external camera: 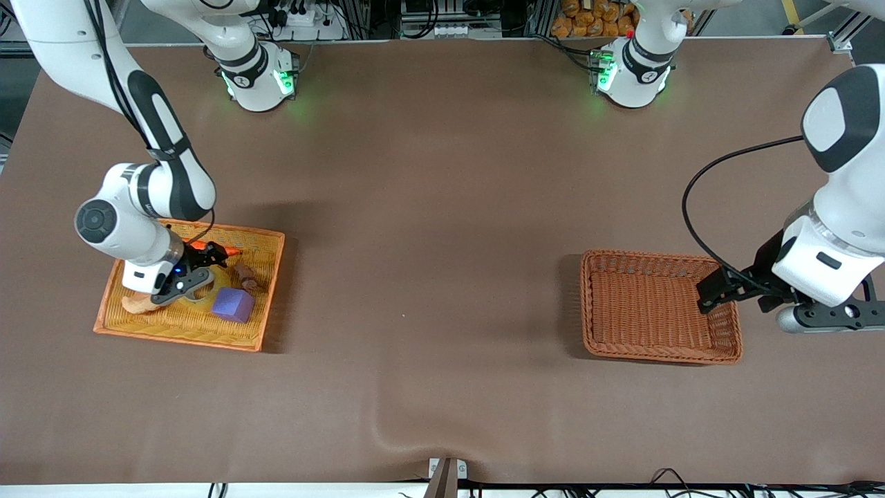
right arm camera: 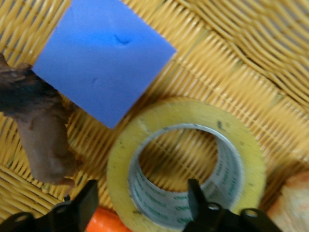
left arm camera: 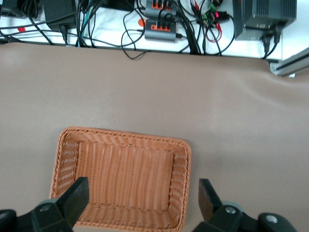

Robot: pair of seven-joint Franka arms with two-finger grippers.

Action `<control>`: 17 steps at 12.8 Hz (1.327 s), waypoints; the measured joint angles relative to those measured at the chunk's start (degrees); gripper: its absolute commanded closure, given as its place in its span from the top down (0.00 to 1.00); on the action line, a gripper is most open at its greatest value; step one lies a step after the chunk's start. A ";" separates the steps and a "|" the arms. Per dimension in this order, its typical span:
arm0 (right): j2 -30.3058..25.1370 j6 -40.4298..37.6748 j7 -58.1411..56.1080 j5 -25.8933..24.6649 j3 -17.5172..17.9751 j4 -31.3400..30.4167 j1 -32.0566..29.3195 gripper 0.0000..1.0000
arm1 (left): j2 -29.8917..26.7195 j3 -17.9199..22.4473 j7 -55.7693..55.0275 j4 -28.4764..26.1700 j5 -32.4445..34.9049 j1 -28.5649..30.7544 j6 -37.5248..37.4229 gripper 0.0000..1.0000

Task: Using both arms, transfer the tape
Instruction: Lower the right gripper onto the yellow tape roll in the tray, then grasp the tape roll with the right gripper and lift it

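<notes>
The yellow tape roll (right arm camera: pixel 248 154) lies flat in the yellow wicker tray (external camera: pixel 266 242), beside the purple cube (right arm camera: pixel 104 58). My right gripper (right arm camera: pixel 142 205) is low in the tray and open, one finger inside the roll's hollow core and the other outside its wall. In the front view the right gripper (external camera: pixel 196 271) hides most of the tape (external camera: pixel 218 278). My left gripper (external camera: pixel 713 293) is open and empty, over the rim of the brown basket (external camera: pixel 657 353) at the left arm's end; it also shows in the left wrist view (left arm camera: pixel 142 200).
The tray also holds the purple cube (external camera: pixel 233 304), a brown toy animal (right arm camera: pixel 41 135), an orange carrot-like toy (right arm camera: pixel 104 222) and a pale orange pastry toy (external camera: pixel 142 303). The brown basket (left arm camera: pixel 120 140) has nothing in it.
</notes>
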 measured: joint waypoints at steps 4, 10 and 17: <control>0.17 -0.43 -0.04 0.08 0.08 0.75 0.38 0.00 | 0.94 1.01 -0.40 0.05 0.00 0.04 4.73 1.00; -3.25 -17.31 -0.01 0.25 0.09 9.39 0.79 0.00 | 5.19 1.75 -3.36 0.11 0.00 -0.57 19.63 1.00; -6.04 -33.22 12.34 7.54 0.96 27.08 12.30 0.00 | 7.30 0.81 -33.90 0.38 -0.09 -2.64 31.33 1.00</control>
